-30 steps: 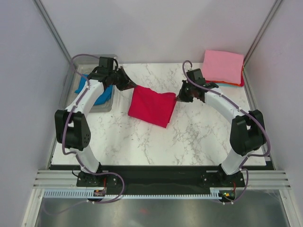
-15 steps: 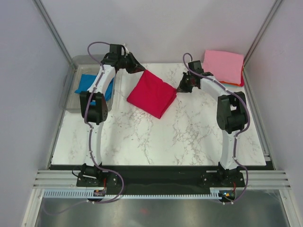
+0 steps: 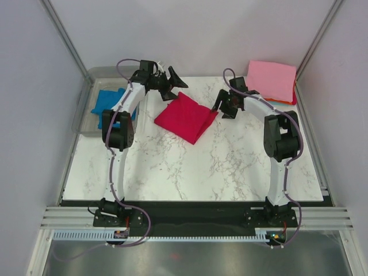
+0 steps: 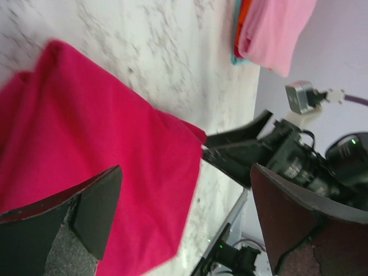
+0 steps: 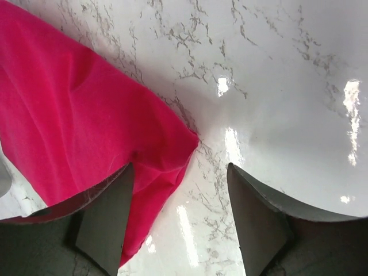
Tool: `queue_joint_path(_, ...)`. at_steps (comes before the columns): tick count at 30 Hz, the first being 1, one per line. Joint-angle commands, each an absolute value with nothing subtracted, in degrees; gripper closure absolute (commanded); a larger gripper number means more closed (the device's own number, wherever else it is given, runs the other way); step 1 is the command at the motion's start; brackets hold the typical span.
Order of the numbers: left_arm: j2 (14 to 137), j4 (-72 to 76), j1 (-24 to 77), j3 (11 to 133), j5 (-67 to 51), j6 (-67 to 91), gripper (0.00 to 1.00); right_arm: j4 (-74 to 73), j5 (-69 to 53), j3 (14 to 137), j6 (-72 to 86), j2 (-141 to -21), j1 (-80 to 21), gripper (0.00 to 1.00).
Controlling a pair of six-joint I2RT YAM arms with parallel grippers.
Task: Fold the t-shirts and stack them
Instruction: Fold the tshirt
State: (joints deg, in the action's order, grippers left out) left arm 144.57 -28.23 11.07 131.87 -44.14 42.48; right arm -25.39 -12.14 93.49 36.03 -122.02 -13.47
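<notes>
Marble table [image 3: 230, 167]: red t-shirt [image 3: 185, 117], pink-topped stack [image 3: 271, 80], plastic tub [image 3: 81, 123].

We see a crimson red t-shirt [image 3: 185, 117], plain and unpatterned, against a white desk [image 3: 190, 167] veined with grey marbling. We also note a bright blue t-shirt [image 3: 107, 102], a light pink t-shirt [image 3: 271, 79], and slim edges of an orange t-shirt [image 4: 244, 17] and a teal t-shirt [image 4: 234, 56].

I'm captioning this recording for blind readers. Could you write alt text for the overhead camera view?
A folded red t-shirt lies on a marble table between two arms, with the left gripper and right gripper each open at a corner of it. A pink t-shirt tops a stack at the far right, and a blue t-shirt sits in a clear tub on the left.
</notes>
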Motion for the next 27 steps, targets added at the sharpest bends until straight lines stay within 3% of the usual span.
queue_joint_path(1, 127.6, -26.8, 11.5, 125.7, -46.1, 39.5, 0.00, -27.2, -10.0, 96.9, 33.9, -115.4, -12.8, 0.27)
queue_joint_path(8, 104.6, -34.5, 11.3, 102.4, -37.2, 28.3, 0.00, -24.8, -9.7, 92.5, 36.6, -106.4, -22.1, 0.28)
queue_joint_path(13, 89.7, -34.9, 10.2, 83.4, -31.9, 21.2, 0.00, -16.2, -16.6, 88.8, 42.0, -109.2, -27.5, 0.39)
queue_joint_path(17, 80.4, -34.8, 8.8, 67.9, -29.6, 17.5, 0.00, -3.2, -22.6, 82.2, 46.1, -112.4, -27.1, 0.40)
queue_joint_path(27, 67.4, -33.1, 8.6, 51.6, -29.3, 18.7, 0.00, 2.3, -22.9, 61.3, 44.6, -107.6, -23.3, 0.42)
